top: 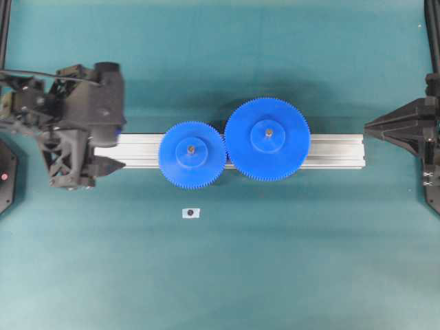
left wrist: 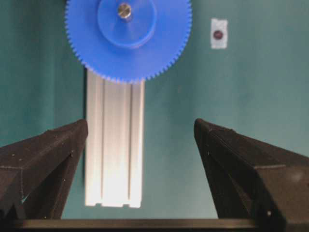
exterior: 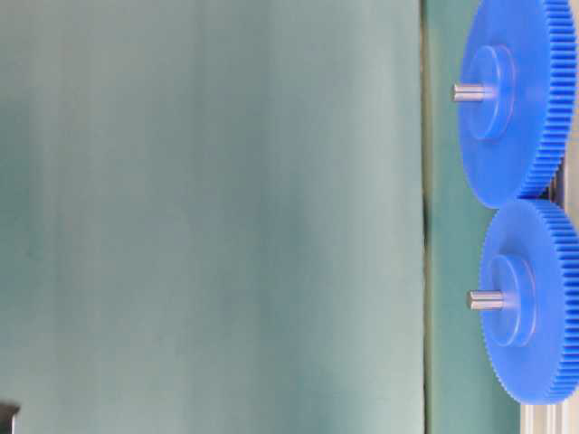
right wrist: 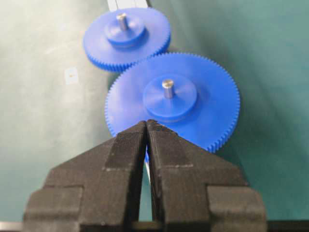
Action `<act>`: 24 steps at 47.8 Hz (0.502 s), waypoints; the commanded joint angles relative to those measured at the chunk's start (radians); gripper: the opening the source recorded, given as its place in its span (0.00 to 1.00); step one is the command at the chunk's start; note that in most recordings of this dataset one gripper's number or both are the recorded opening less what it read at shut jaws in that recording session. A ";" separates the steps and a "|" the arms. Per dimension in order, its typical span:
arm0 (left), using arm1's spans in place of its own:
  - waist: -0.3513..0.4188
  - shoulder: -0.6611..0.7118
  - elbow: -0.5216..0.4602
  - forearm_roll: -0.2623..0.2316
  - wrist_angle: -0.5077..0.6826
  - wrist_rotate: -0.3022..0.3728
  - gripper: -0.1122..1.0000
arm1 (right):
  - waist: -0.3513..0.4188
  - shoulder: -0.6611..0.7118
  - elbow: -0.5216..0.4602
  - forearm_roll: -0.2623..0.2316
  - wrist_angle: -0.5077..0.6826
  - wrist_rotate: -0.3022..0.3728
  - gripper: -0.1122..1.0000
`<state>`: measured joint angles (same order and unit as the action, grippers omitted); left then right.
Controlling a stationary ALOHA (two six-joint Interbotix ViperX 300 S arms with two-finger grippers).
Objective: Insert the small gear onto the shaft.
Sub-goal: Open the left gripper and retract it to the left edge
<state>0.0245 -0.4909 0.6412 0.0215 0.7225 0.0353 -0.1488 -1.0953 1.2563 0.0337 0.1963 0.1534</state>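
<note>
Left gripper [left wrist: 140, 145] spread wide over rail [left wrist: 115, 145], right gripper [right wrist: 146, 126] closed

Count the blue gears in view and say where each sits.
2. The small gear sits on the aluminium rail, left in the overhead view; the larger gear meshes on its right. None appears hidden.

Blue small gear [top: 192, 155], silvery rail [top: 337, 151], teal table [top: 275, 261], black fingers [left wrist: 241, 169].
</note>
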 commanded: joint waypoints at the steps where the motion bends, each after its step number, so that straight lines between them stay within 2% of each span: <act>1: -0.021 -0.034 0.017 0.002 -0.044 -0.003 0.91 | 0.002 0.006 -0.014 0.002 -0.005 0.009 0.20; 13: -0.043 -0.104 0.092 0.002 -0.209 -0.054 0.91 | 0.009 -0.017 -0.002 -0.006 -0.012 0.008 0.20; 24: -0.049 -0.156 0.150 0.002 -0.258 -0.097 0.91 | 0.008 -0.048 0.005 -0.006 -0.003 0.009 0.20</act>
<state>-0.0153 -0.6274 0.7915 0.0215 0.4847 -0.0552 -0.1427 -1.1474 1.2717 0.0291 0.1979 0.1565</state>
